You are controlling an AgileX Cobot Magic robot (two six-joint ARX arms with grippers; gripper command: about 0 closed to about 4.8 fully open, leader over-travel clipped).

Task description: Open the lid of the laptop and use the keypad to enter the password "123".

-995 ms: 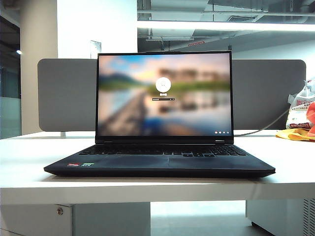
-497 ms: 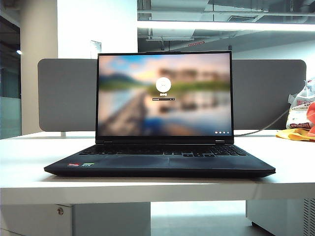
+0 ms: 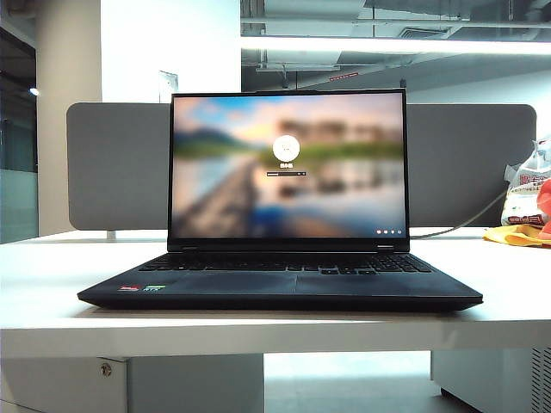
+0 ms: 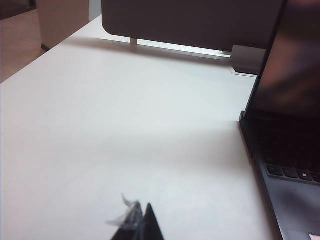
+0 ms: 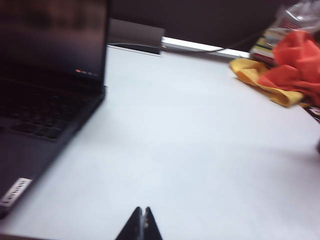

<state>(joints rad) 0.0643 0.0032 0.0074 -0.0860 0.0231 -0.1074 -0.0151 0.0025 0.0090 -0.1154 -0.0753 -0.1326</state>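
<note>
Exterior view: we see the laptop (image 3: pixel 280 284) centred on the white surface (image 3: pixel 52 284), its lid (image 3: pixel 287 163) upright and showing a blurred landscape login picture; the keypad (image 3: pixel 284 262) lies below it, a grey divider (image 3: pixel 116 168) behind, neither arm visible.
Left wrist view: we find the left end effector (image 4: pixel 141 224) over bare surface left of the laptop, fingertips pressed together, a pale scrap clinging to them.
Right wrist view: we find the right end effector (image 5: pixel 142 225) over bare surface right of the laptop, fingertips pressed together; orange and yellow cloths (image 5: pixel 280 75) lie far right.
</note>
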